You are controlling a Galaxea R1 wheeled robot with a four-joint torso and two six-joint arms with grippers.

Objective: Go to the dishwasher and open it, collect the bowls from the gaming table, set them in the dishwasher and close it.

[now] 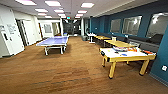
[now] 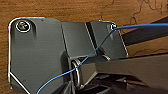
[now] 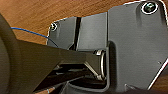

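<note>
Gaming table (image 1: 117, 57) (yellow legs, white top) right on brown carpet (image 1: 62, 72); small items on it, possibly bowls; finger state cannot be told.

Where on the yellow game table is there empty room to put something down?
The gaming table has bare white top along its near edge and toward its near left corner. It is crowded along the far side and right end, where colourful things lie bunched together, too blurry to name. Around the table, the brown carpet is open between it and the blue ping-pong table.
</note>
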